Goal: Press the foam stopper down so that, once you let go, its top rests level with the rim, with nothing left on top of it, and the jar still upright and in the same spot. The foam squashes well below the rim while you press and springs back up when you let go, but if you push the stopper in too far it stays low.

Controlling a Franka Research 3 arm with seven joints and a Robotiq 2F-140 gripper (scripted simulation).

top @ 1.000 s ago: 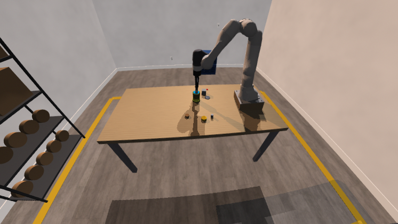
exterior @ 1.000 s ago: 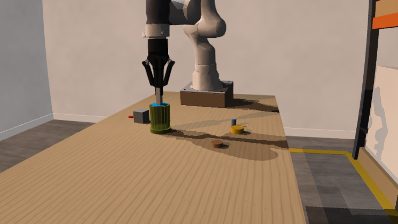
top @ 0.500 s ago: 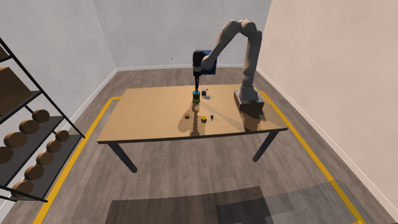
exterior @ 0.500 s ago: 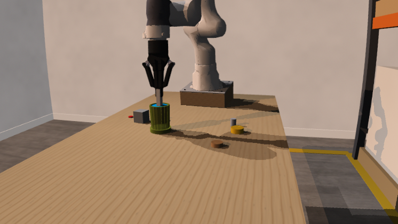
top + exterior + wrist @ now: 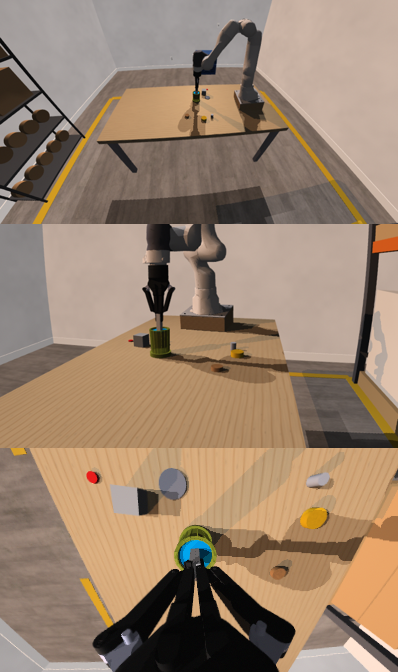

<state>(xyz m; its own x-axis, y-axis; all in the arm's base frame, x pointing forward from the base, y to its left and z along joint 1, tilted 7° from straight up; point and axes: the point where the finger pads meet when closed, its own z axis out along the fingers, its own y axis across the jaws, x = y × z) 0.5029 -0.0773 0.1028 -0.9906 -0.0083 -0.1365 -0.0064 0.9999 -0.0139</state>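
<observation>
An olive-green ribbed jar [image 5: 196, 97] [image 5: 159, 343] [image 5: 186, 538] stands upright on the wooden table [image 5: 150, 117] [image 5: 111, 396]. A blue foam stopper [image 5: 194, 92] [image 5: 165, 329] [image 5: 187, 553] sits in its mouth, with its top at about rim height or just under. My gripper [image 5: 197, 89] [image 5: 159, 327] [image 5: 195, 555] is shut on a thin grey bar and points straight down. The bar's lower end rests on the middle of the stopper, inside the jar's mouth. There is nothing but the bar between the fingers.
A grey cube [image 5: 204, 92] [image 5: 141, 340] [image 5: 124, 499], a red button [image 5: 130, 340] [image 5: 92, 476] and a grey disc [image 5: 207, 97] [image 5: 172, 483] lie close to the jar. A yellow disc [image 5: 237, 353] [image 5: 314, 518], a brown disc [image 5: 216, 367] [image 5: 278, 572] and a small grey cylinder [image 5: 233, 345] [image 5: 318, 480] lie further off.
</observation>
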